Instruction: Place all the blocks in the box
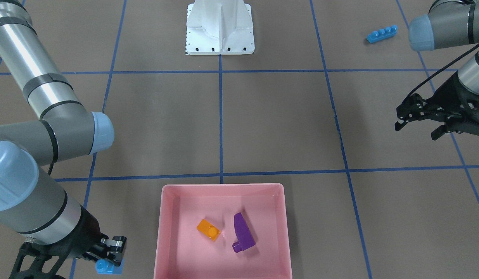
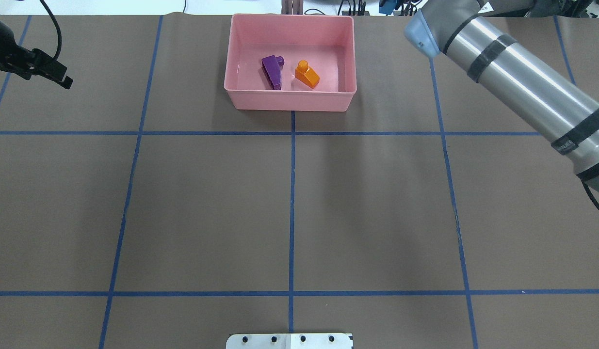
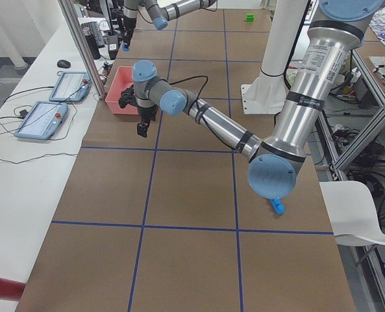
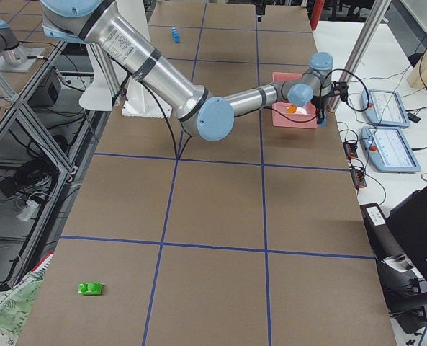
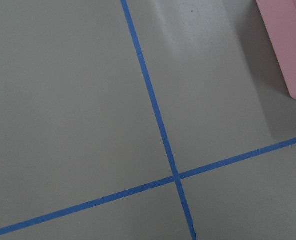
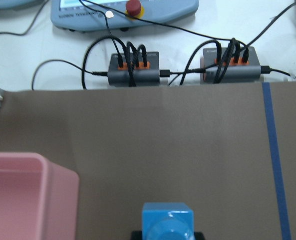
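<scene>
Pink box [image 1: 222, 186] holds the orange block [image 1: 208, 229] and purple wedge [image 1: 242, 231]. The right gripper [image 1: 109, 261] clamps the small blue block [image 1: 105, 267] just beside the box. The left gripper [image 1: 417, 128] hangs open and empty. The long blue block [image 1: 382, 33] and green block [image 4: 91, 288] lie far off on the tabletop [image 1: 278, 116].

The table [image 2: 207, 208] I work at is covered edge to edge in brown paper, marked into large squares by blue tape lines [image 2: 292, 194]. Along its far side, across from me, runs a white bench [image 3: 23, 182]. On it are two grey pendants [image 3: 41, 120] with screens, a dark mouse [image 3: 63, 64], black cables [image 6: 129, 52] and two grey hubs [image 6: 143, 76] with orange plugs. Aluminium posts [image 3: 80, 45] rise between bench and table. A red cylinder [image 3: 0, 287] lies at the bench's left end. Near me on the left stands a white chair [image 3: 364, 208]. The floor [image 4: 47, 216] is grey. The light is bright and even.
</scene>
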`<state>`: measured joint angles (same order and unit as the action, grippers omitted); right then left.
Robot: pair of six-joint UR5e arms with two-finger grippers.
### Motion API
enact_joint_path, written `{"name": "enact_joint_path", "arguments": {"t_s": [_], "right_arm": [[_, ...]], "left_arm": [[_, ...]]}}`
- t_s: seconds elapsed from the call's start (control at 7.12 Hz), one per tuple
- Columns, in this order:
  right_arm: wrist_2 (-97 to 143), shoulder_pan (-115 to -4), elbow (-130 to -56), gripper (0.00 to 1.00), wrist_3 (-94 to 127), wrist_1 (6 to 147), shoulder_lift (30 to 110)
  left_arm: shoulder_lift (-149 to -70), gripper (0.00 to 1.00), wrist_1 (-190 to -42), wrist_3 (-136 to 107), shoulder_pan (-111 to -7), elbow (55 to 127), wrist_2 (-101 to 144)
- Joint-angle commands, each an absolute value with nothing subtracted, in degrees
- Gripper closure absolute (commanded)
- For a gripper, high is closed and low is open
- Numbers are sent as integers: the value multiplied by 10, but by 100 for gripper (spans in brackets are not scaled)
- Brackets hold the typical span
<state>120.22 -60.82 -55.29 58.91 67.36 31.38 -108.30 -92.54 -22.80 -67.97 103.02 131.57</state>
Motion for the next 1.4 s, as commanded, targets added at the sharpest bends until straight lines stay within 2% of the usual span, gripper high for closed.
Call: {"name": "enact_joint_path", "arguments": {"t_s": [0.0, 0.14, 0.28, 0.56, 0.84, 0.98, 1.26], "right_arm": [[1171, -564, -554, 100, 674, 706, 255], [1117, -531, -549, 100, 692, 705, 248], [1107, -513, -550, 3, 693, 710, 250], [1110, -520, -574, 1, 648, 778, 250], [1121, -526, -647, 1, 574, 893, 259], [1146, -538, -708, 1, 534, 919, 299], [1188, -568, -870, 1, 465, 922, 453]], "left_arm": [[-1074, 0, -925, -229, -679, 1039, 1316], [-1071, 0, -925, -231, -680, 1043, 1316], [-1071, 0, -925, -234, -679, 1044, 1316], [-1054, 0, -925, -236, -679, 1056, 1316], [-997, 0, -925, -237, -679, 1103, 1319], [-952, 0, -925, -234, -678, 1141, 1313], [-857, 0, -949, -229, -677, 1193, 1310]]}}
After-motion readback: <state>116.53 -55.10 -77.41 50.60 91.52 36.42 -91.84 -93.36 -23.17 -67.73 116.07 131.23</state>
